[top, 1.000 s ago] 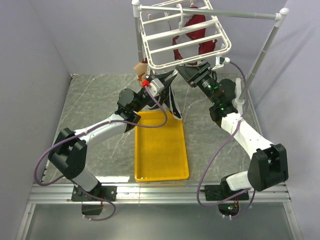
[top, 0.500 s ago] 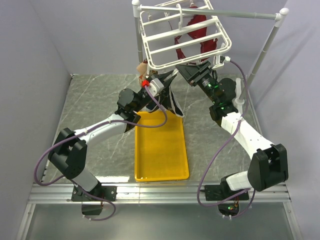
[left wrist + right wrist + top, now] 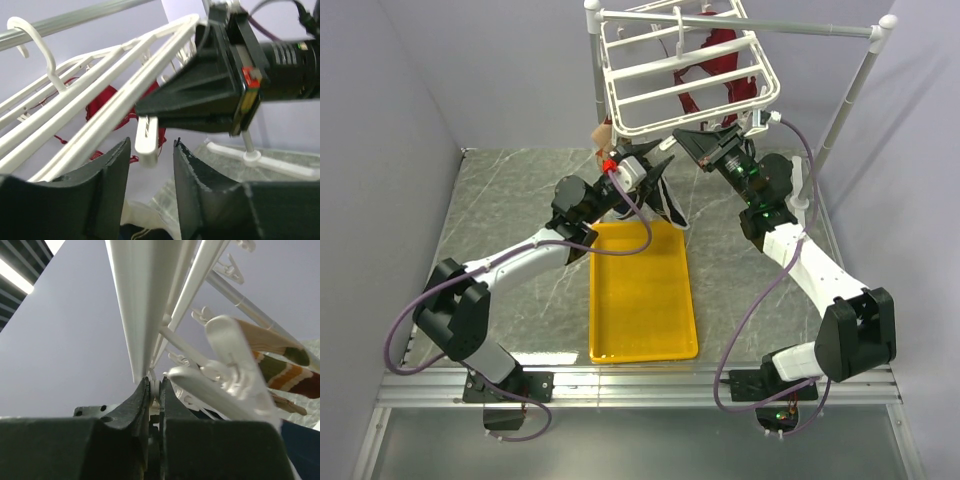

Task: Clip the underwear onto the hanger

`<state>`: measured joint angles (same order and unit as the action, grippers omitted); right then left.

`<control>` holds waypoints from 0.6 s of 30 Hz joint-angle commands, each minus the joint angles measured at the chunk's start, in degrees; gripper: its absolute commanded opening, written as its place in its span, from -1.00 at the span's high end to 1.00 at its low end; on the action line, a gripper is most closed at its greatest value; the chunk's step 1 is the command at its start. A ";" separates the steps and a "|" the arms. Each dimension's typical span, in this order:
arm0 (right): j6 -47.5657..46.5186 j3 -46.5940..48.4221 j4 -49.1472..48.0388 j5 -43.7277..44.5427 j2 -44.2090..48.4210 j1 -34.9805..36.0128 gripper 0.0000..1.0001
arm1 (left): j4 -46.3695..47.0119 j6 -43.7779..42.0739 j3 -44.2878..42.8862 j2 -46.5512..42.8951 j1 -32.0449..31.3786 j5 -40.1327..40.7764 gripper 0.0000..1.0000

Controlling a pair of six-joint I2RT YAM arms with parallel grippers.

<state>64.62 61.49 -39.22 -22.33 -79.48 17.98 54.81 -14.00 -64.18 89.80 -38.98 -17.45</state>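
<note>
The white hanger [image 3: 650, 128] hangs from the pole at the back. The navy underwear [image 3: 666, 205] dangles below my open left gripper [image 3: 657, 163], just under the hanger's front rim. In the left wrist view the fingertips stand apart, with a white clip [image 3: 147, 144] between them and navy fabric with white trim [image 3: 146, 233] bunched low between the fingers. My right gripper [image 3: 693, 138] is shut on a small white clip stem [image 3: 155, 390] under the hanger bar [image 3: 131, 305].
A dark red garment [image 3: 720, 50] hangs in the hanger. The argyle cloth [image 3: 603, 133] hangs at its left corner. A yellow tray [image 3: 640, 300] lies below. The white pole stand [image 3: 860, 70] rises at the right, and its foot shows in the left wrist view [image 3: 255, 157].
My left gripper has opened. My right gripper has closed.
</note>
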 commanded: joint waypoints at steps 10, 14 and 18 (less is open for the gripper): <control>-0.99 4.60 1.25 0.09 -0.85 -0.58 1.00 | -38.59 -13.56 0.90 -20.00 3.81 -17.50 -0.51; -1.51 5.48 2.30 -0.52 -1.64 -0.66 1.00 | -66.27 -36.23 -4.80 -20.38 4.27 -24.82 -0.55; -1.87 6.53 3.01 -0.70 -2.08 -0.75 1.00 | -85.98 -63.59 -10.43 -16.34 4.27 -27.19 -0.58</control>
<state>63.59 64.84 -37.21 -23.88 -80.58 17.96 -7.07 -50.52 -71.44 69.97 -34.85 -38.85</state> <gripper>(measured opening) 0.127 0.779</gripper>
